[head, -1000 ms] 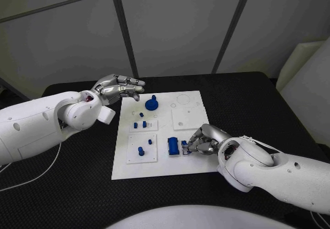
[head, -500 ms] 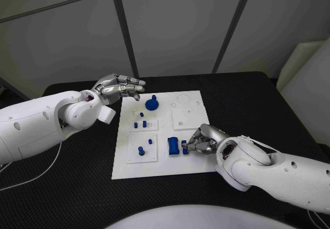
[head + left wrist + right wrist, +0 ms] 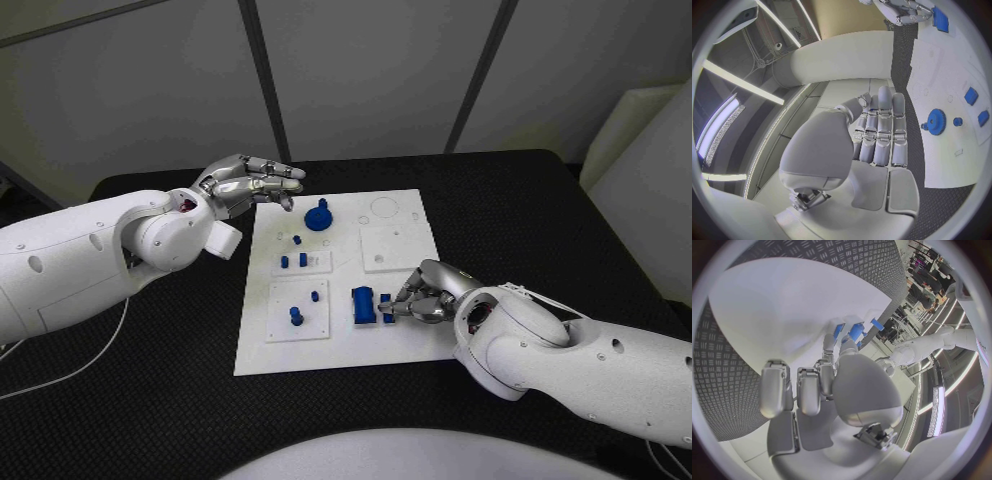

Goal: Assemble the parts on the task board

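— Looking down at the desk: the board lies flat in the middle, blue parts on it. Where's the right hand?

— Low at the board's near right side, fingers curled around a small blue peg, just beside the blue block. The wrist view shows fingertips at the blue pieces, but whether the peg is truly pinched or only touched, I cannot tell.

— And the left hand?

— Hovering above the board's far left corner, fingers bent over side by side, holding nothing.

— Other parts?

— A blue gear stands near the far edge, close to that hand. Small pegs stand in the left-hand plates, one taller peg in the nearest plate.
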